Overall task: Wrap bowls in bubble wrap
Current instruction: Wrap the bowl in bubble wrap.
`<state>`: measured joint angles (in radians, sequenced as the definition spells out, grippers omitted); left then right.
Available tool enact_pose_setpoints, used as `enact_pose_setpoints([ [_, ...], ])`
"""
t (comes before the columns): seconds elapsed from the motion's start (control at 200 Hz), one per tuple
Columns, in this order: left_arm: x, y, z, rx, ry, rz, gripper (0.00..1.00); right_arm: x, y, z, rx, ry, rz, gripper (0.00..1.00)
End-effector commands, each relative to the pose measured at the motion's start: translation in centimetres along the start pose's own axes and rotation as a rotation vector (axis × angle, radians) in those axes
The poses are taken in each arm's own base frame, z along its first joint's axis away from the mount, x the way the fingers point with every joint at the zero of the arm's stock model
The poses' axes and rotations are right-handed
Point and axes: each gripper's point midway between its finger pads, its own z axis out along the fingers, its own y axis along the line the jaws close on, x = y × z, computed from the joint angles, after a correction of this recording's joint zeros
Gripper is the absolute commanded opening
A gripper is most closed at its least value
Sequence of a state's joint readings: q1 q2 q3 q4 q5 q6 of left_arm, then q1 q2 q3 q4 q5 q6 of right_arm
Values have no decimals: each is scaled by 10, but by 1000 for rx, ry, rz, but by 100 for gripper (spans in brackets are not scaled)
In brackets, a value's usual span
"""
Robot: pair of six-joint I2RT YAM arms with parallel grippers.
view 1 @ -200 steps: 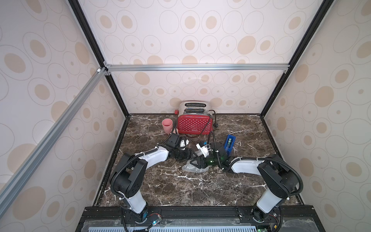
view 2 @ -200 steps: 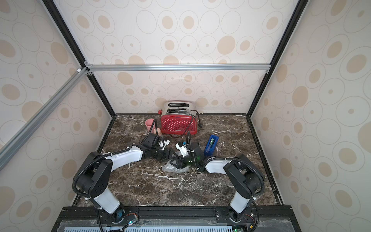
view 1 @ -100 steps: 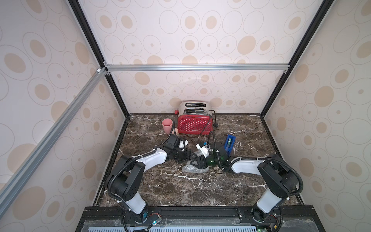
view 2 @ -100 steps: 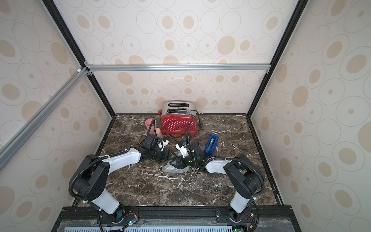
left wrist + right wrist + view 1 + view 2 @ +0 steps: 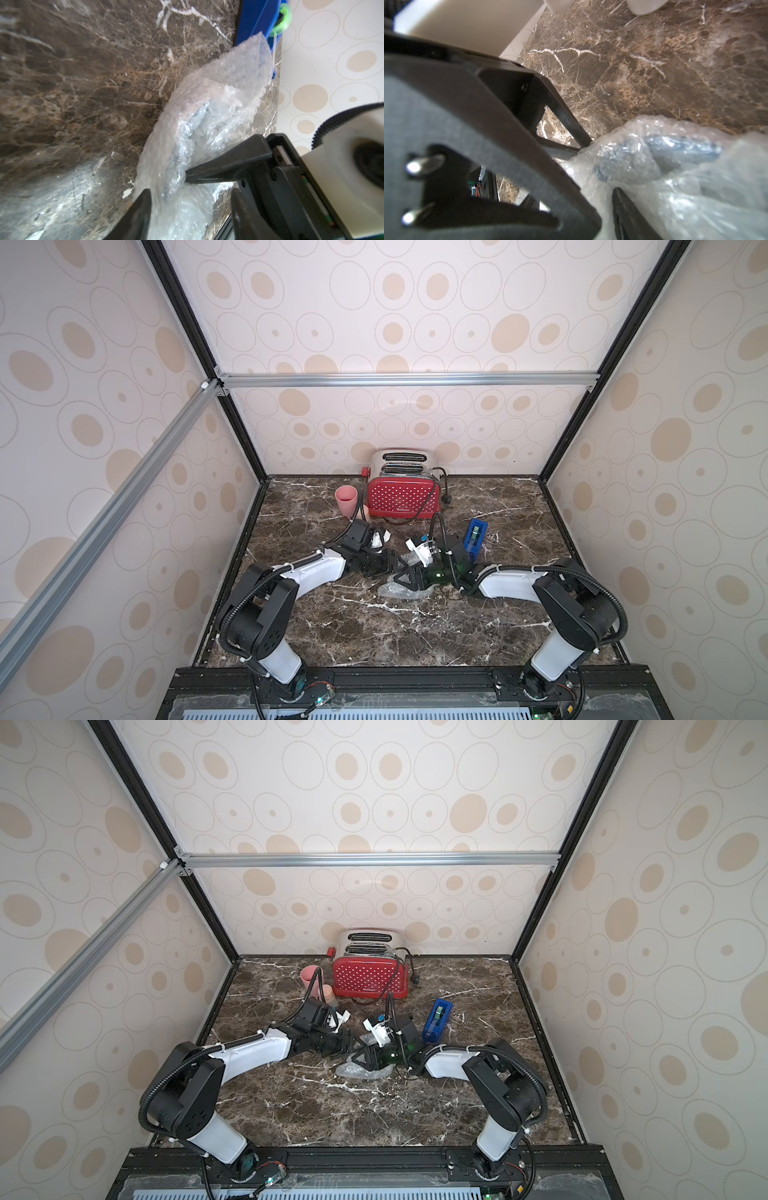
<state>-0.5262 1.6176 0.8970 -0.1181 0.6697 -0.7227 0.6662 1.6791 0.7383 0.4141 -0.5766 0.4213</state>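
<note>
step: I judge wrapping near done; bowl (image 5: 675, 149) lies swathed in bubble wrap (image 5: 405, 591) mid-counter (image 5: 374, 635) | my right hand (image 5: 409, 578), from 3 o'clock, is at the wrap, fingers part open; my left hand (image 5: 190, 195), from 10 o'clock, straddles a loose fold, fingers apart | next: left nips that fold, tucks it snug; tape dispenser (image 5: 476, 535) at 1 o'clock

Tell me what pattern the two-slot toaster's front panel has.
Red with small white dots; the two-slot silver-topped toaster shows best in a top view.
</note>
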Motion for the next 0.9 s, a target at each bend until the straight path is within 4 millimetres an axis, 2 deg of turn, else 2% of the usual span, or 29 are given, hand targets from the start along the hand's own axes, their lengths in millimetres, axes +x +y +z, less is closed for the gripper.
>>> enact_pose_setpoints([
  [0.0,43,5,12,-19,168,-15,53,-31,-1,-7,20,-105,-19,58],
  [0.511,42,8,17,-30,189,-20,18,-39,1,-12,26,-117,-24,58],
  [0.691,41,11,18,-36,190,-28,15,-46,7,-16,22,-122,-27,58],
  [0.896,40,14,20,-39,189,-36,14,-61,20,-29,28,-144,-52,60],
])
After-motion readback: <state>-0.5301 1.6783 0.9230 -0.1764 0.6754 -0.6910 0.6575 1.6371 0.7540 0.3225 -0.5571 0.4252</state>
